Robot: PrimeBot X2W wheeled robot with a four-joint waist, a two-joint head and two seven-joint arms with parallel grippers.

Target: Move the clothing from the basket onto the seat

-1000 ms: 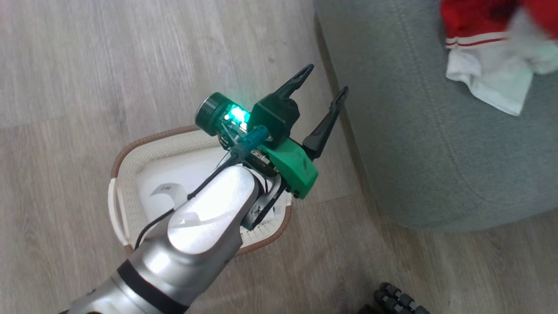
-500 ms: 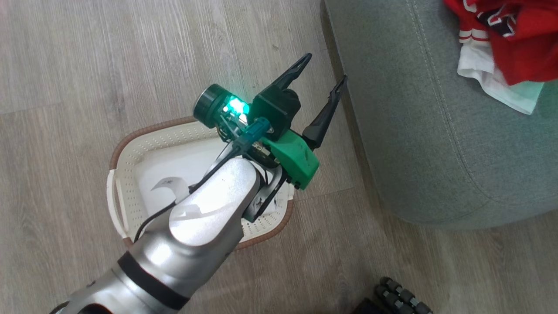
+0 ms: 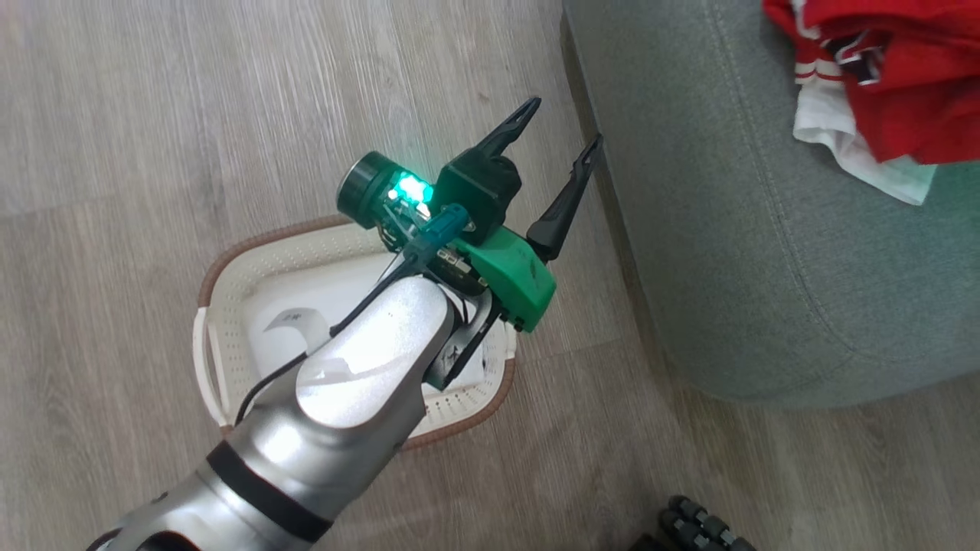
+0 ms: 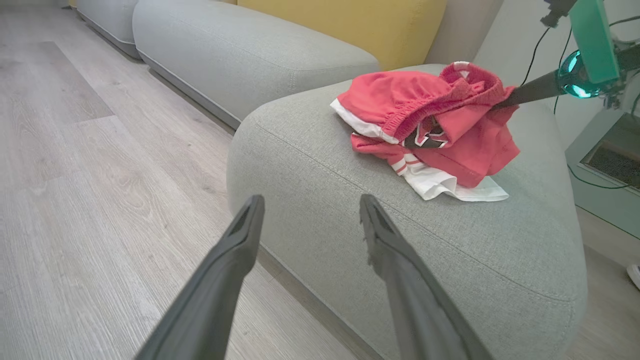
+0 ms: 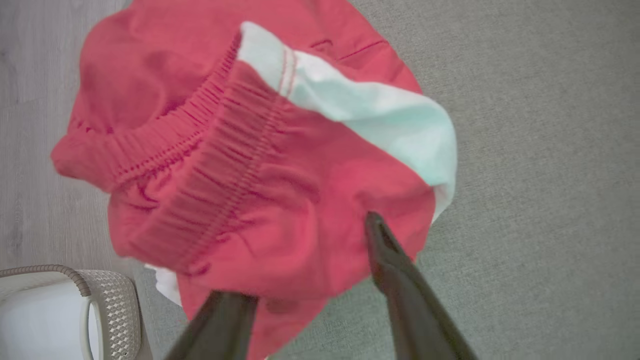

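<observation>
clothing (image 4: 425,115) lies bunched on the seat (image 3: 766,268), red with a white panel and striped trim showing, directly ahead of and partly between the right gripper (image 5: 302,255) jaws. those jaws are spread wide, not pinching. one finger shows bare in front of the cloth; the other finger's tip looks tucked under a red fold, can't tell if it's caught. in the left wrist view a dark finger of that gripper touches the far edge of the pile. left gripper (image 3: 563,122) jaws also spread, holding nothing, hovering over the floor (image 3: 153,115) just short of the seat's near edge, with the clothing well ahead and right of its tips. basket (image 3: 230,306) sits on the floor behind those jaws, under the left forearm (image 3: 367,367), well apart from the clothing. in the right wrist view its rim corner is down-left of the right jaws, off the seat. step in hand, my read: let-go on the seat; the carry looks finished since the cloth rests on the cushion. next move calls for drawing the right gripper back and up with jaws apart, so the tucked fold slides off instead of dragging the garment toward the seat edge. risk: soft fabric snags on a fingertip and gets lifted off the cushion.
</observation>
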